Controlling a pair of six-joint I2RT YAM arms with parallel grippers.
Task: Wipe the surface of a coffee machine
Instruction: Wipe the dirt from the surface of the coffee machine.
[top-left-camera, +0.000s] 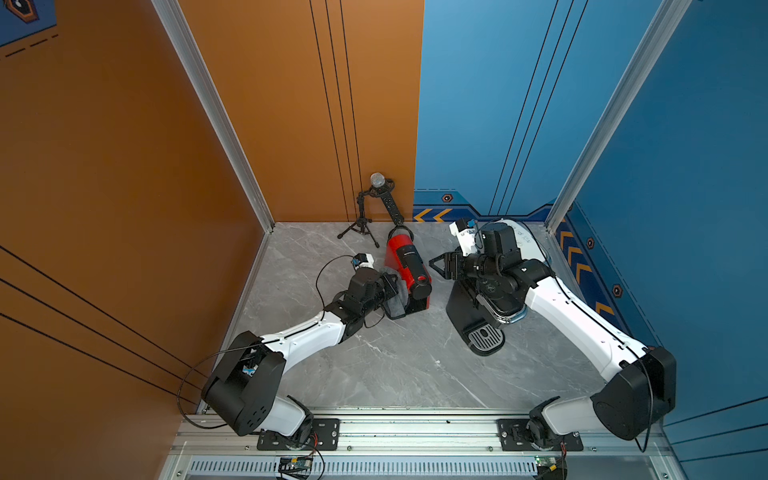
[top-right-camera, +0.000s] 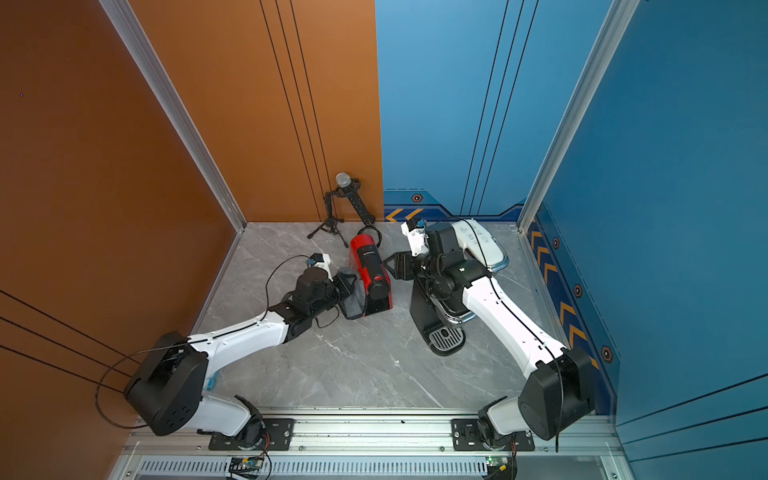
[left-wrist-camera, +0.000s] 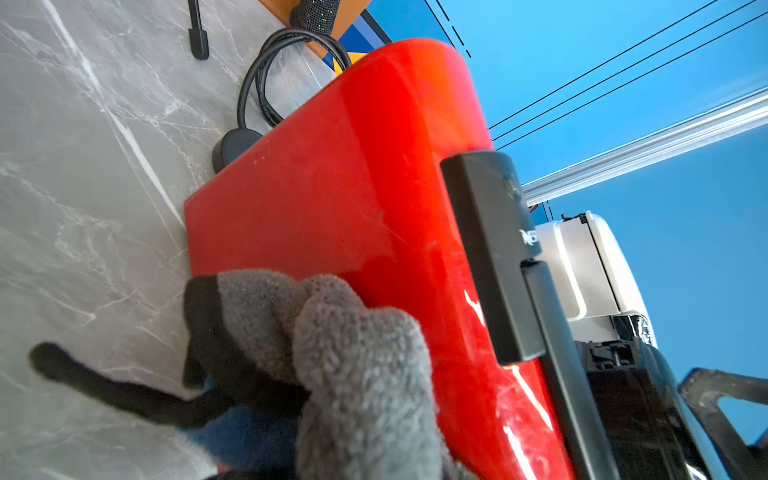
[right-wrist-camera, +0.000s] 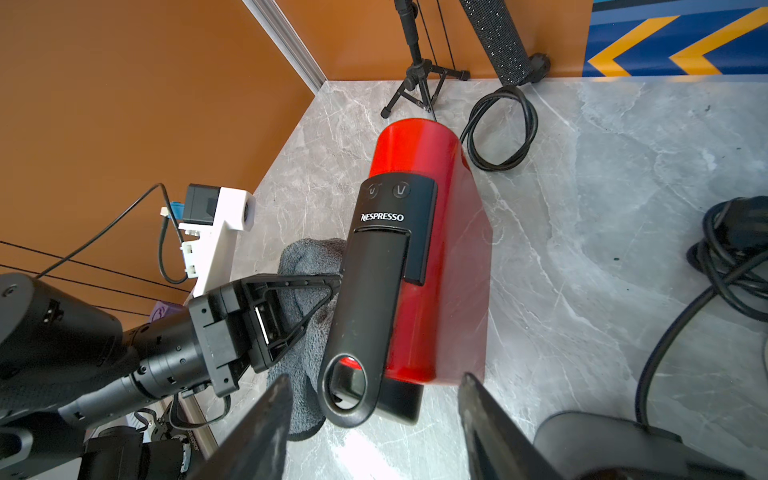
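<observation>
A red coffee machine (top-left-camera: 405, 266) (top-right-camera: 370, 270) with a black top strip and lever stands mid-table. My left gripper (top-left-camera: 392, 286) (top-right-camera: 347, 286) is shut on a grey cloth (top-left-camera: 395, 309) (left-wrist-camera: 353, 365) and holds it against the machine's left side wall (left-wrist-camera: 353, 199). In the left wrist view the cloth hides the jaws. In the right wrist view the cloth (right-wrist-camera: 307, 257) bunches between that gripper and the machine (right-wrist-camera: 436, 249). My right gripper (top-left-camera: 434, 266) (right-wrist-camera: 374, 380) hovers open just right of the machine, near its front end, holding nothing.
A black coffee machine (top-left-camera: 465, 307) with a metal drip tray (top-left-camera: 484, 338) stands under my right arm. A white-lidded container (top-right-camera: 478, 239) sits behind it. A microphone on a tripod (top-left-camera: 376, 195) and a coiled black cable (right-wrist-camera: 498, 129) lie by the back wall.
</observation>
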